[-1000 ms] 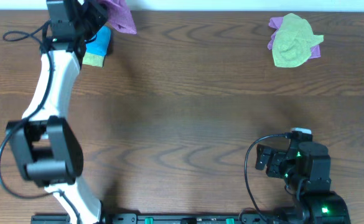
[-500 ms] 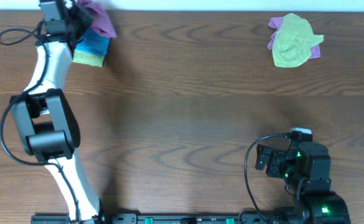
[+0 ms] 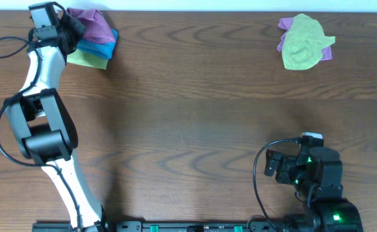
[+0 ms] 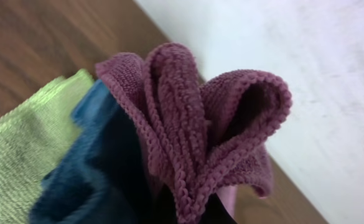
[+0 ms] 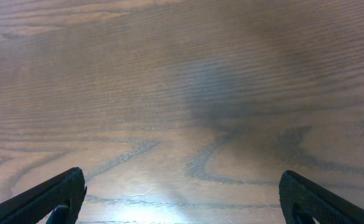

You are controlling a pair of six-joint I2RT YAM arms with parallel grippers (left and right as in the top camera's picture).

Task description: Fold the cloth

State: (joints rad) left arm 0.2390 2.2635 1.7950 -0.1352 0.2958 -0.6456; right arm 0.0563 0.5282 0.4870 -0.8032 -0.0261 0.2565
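My left gripper (image 3: 69,27) is at the far left corner of the table, shut on a bunched purple cloth (image 3: 90,24). The cloth rests over a folded blue cloth (image 3: 103,42), which lies on a yellow-green cloth (image 3: 88,59). In the left wrist view the purple cloth (image 4: 194,124) fills the middle and hides the fingers, with the blue cloth (image 4: 88,180) and green cloth (image 4: 20,155) to its left. My right gripper (image 3: 275,166) is open and empty near the front right, over bare wood (image 5: 182,199).
A crumpled green cloth (image 3: 302,44) lies on a purple cloth (image 3: 285,26) at the far right. The table's back edge meets a white wall (image 4: 306,74) just behind the left stack. A black cable (image 3: 8,46) loops by the left arm.
My left gripper has moved left along the back edge with the purple cloth, which now sits on the blue and green stack. The right arm has not moved.
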